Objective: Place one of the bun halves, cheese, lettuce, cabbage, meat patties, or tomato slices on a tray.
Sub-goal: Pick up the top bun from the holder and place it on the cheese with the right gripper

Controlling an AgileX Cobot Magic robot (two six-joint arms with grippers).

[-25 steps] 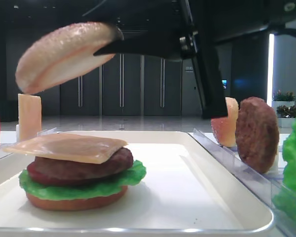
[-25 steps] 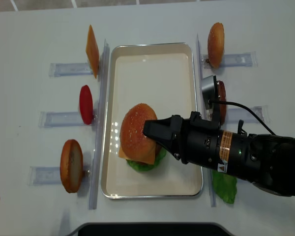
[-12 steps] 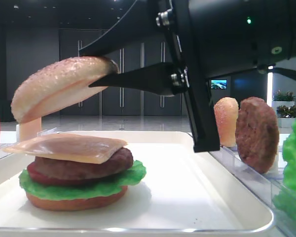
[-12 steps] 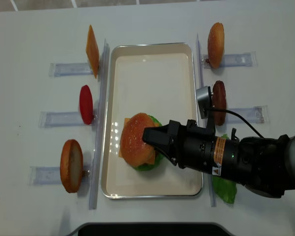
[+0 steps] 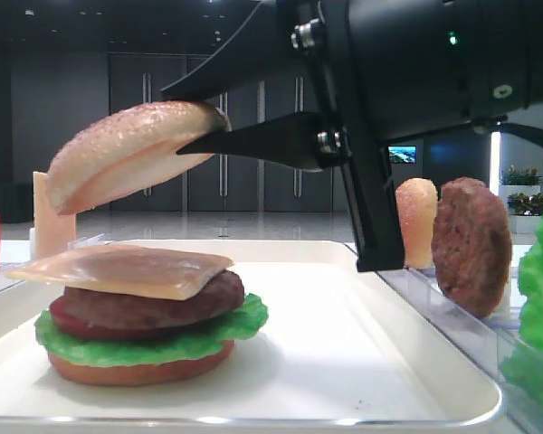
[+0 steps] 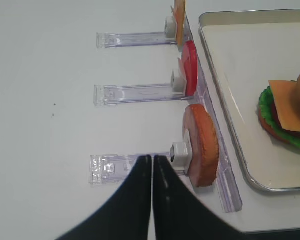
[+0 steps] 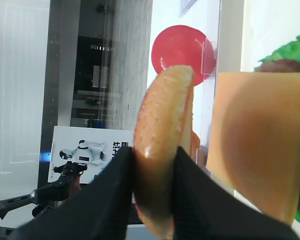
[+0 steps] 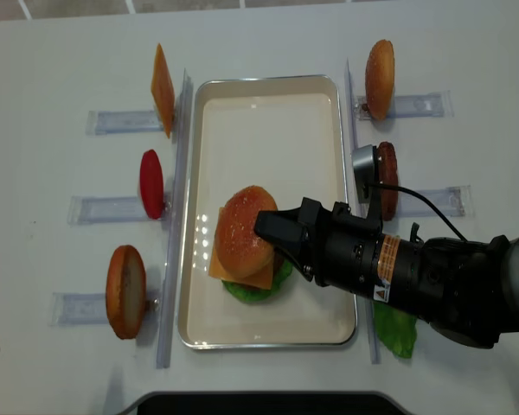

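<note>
My right gripper (image 8: 268,229) is shut on the rim of a domed bun half (image 8: 242,232). It holds the bun half (image 5: 131,149) tilted, with the low edge a little above the cheese (image 5: 122,269) and not touching it. The cheese tops a stack of meat patty (image 5: 154,306), lettuce (image 5: 145,344) and a flat bun base on the cream tray (image 8: 268,112). In the right wrist view, the bun half (image 7: 162,150) stands edge-on between the black fingers. My left gripper (image 6: 152,159) is shut on nothing, above the bare table left of the tray (image 6: 225,100).
Clear racks flank the tray. The left racks hold a cheese slice (image 8: 162,86), a tomato slice (image 8: 151,183) and a bun (image 8: 125,291). The right racks hold a bun (image 8: 380,67), a meat patty (image 8: 387,190) and lettuce (image 8: 395,328).
The right gripper has brought the bun half down over the stack, then eased it slightly right and up. The left gripper has not moved.
</note>
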